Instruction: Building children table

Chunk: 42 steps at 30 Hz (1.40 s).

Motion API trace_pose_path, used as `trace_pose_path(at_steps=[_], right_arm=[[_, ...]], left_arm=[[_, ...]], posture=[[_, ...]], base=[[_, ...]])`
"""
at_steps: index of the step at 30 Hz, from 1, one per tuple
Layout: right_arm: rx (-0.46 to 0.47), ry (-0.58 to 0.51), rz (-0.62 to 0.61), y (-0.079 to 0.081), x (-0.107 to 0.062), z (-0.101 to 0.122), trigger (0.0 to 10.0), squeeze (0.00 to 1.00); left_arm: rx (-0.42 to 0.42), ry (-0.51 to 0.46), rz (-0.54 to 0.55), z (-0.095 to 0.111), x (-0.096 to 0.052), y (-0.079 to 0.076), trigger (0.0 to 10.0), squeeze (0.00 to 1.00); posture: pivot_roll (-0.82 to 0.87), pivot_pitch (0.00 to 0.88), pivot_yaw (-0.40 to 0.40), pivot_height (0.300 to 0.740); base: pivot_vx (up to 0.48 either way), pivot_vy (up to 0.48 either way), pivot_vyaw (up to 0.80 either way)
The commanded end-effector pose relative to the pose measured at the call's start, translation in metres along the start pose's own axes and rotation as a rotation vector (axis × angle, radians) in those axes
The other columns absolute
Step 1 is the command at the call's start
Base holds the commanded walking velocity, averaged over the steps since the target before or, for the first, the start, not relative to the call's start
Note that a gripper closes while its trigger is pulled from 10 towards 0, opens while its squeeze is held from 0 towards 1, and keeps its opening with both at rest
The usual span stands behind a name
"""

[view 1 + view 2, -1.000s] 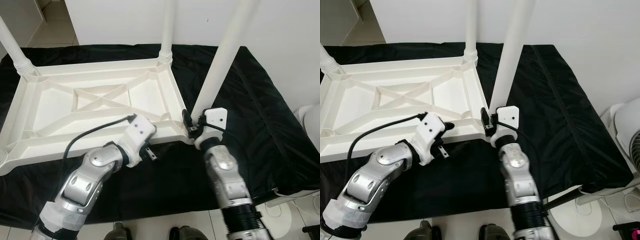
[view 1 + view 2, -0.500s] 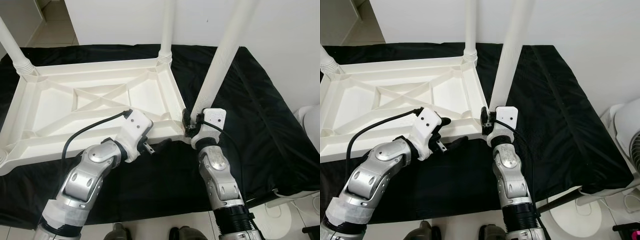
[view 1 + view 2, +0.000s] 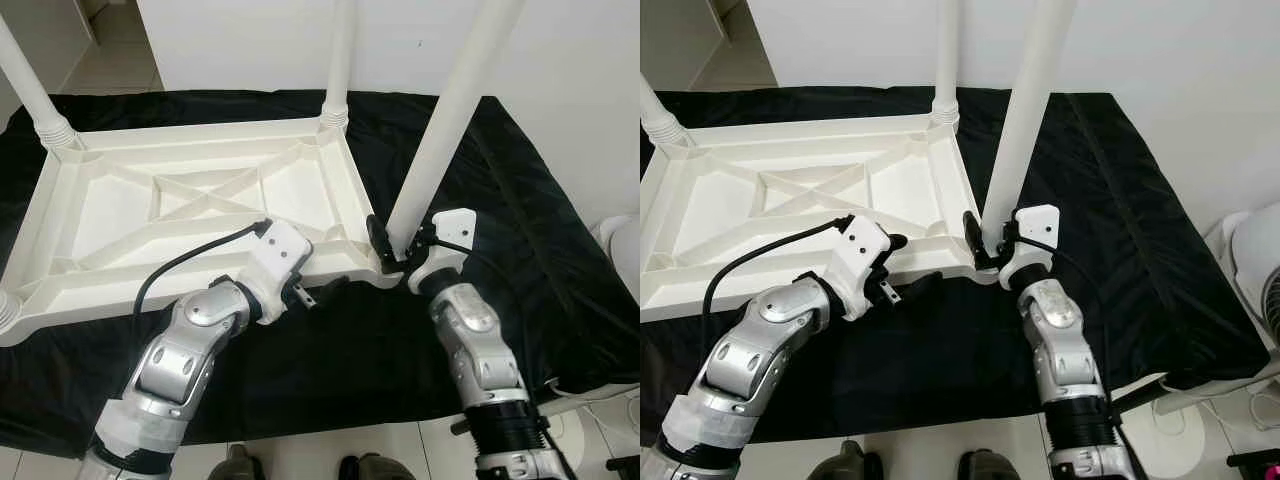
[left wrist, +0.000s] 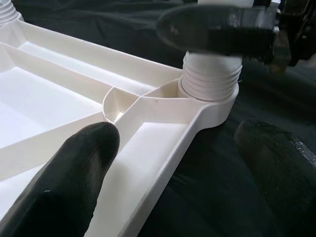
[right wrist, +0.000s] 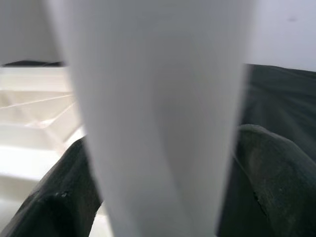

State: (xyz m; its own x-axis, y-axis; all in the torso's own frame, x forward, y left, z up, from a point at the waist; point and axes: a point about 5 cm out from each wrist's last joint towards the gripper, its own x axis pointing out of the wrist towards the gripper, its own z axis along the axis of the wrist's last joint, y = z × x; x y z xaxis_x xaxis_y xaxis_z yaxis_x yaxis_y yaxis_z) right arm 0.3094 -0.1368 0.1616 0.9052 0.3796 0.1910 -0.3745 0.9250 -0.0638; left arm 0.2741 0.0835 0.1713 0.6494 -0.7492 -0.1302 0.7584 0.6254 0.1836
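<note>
Clasping the table leg, right gripper hides its base; left gripper spread.

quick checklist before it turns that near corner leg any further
1. Right gripper closed around the near leg just above its base: ok.
2. Leg's threaded end sitting in the corner socket: ok; how deep it sits, cannot tell.
3. Left gripper straddling the tabletop front rim, fingers open, not clamping: not ok for bracing.
4. Leg upright: cannot tell, it appears to lean.
5. Tabletop flat on the black cloth: ok.
</note>
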Motion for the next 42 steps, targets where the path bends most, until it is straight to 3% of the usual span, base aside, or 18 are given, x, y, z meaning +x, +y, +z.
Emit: trace_pose_path(at_steps=[1, 2, 8, 9, 11, 12, 20, 21, 23, 24, 38, 42], right_arm=[[-0.004, 0.005, 0.052, 0.001, 0.001, -0.002, 10.0, 0.00], [-0.010, 0.032, 0.145, -0.002, 0.003, -0.003, 10.0, 0.00], [-0.038, 0.058, 0.237, -0.003, 0.006, -0.005, 10.0, 0.00], [-0.051, 0.075, 0.261, -0.003, 0.006, -0.008, 3.1, 0.00], [-0.051, 0.075, 0.261, -0.003, 0.006, -0.008, 3.1, 0.00], [-0.041, 0.095, 0.277, -0.004, 0.005, -0.012, 0.0, 0.00], [-0.010, 0.136, 0.280, -0.010, -0.005, -0.025, 0.0, 0.00], [-0.012, 0.134, 0.263, -0.011, -0.005, -0.025, 9.3, 0.00], [-0.013, 0.133, 0.249, -0.011, -0.005, -0.025, 9.3, 0.00], [0.000, 0.131, 0.230, -0.012, -0.004, -0.025, 10.0, 0.00], [-0.003, 0.124, 0.029, -0.006, -0.003, -0.024, 10.0, 0.00], [0.049, 0.114, -0.049, 0.009, -0.003, -0.023, 10.0, 0.00]], left_arm=[[0.013, 0.012, 0.119, -0.002, 0.001, 0.007, 10.0, 0.00], [0.015, 0.012, 0.111, -0.001, 0.002, 0.006, 10.0, 0.00], [-0.004, 0.011, 0.073, -0.001, 0.002, 0.001, 10.0, 0.00], [-0.011, 0.008, 0.048, -0.001, 0.002, -0.003, 10.0, 0.00], [-0.011, 0.008, 0.048, -0.001, 0.002, -0.003, 10.0, 0.00], [-0.013, 0.005, 0.032, -0.001, 0.002, -0.005, 10.0, 0.00], [-0.019, 0.004, 0.026, 0.000, 0.002, -0.005, 10.0, 0.00], [-0.020, 0.004, 0.024, 0.000, 0.002, -0.006, 10.0, 0.00], [-0.020, 0.004, 0.023, 0.000, 0.003, -0.006, 10.0, 0.00], [-0.019, 0.004, 0.022, 0.000, 0.003, -0.006, 10.0, 0.00], [-0.012, 0.009, 0.045, -0.001, 0.004, -0.003, 10.0, 0.00], [-0.007, 0.012, 0.055, -0.001, 0.002, -0.002, 10.0, 0.00]], posture=[[-0.03, 0.047, 0.001, 0.740], [-0.03, 0.046, 0.001, 0.740], [-0.03, 0.046, 0.000, 0.740], [-0.03, 0.048, 0.000, 0.740], [-0.03, 0.048, 0.000, 0.740], [-0.03, 0.050, -0.002, 0.740], [-0.05, 0.068, -0.001, 0.740], [-0.06, 0.072, 0.002, 0.740], [-0.06, 0.072, 0.002, 0.740], [-0.06, 0.074, 0.003, 0.740], [-0.04, 0.078, 0.004, 0.740], [-0.03, 0.082, 0.004, 0.740]], base=[[0.000, 0.000, 0.00], [0.000, 0.000, 0.00], [0.000, 0.000, 0.00], [0.000, 0.000, 0.00], [0.000, 0.000, 0.00], [0.000, 0.000, 0.00], [0.000, 0.000, 0.00], [0.000, 0.000, 0.00], [0.000, 0.000, 0.00], [0.000, 0.000, 0.00], [0.000, 0.000, 0.00], [0.000, 0.000, 0.00]])
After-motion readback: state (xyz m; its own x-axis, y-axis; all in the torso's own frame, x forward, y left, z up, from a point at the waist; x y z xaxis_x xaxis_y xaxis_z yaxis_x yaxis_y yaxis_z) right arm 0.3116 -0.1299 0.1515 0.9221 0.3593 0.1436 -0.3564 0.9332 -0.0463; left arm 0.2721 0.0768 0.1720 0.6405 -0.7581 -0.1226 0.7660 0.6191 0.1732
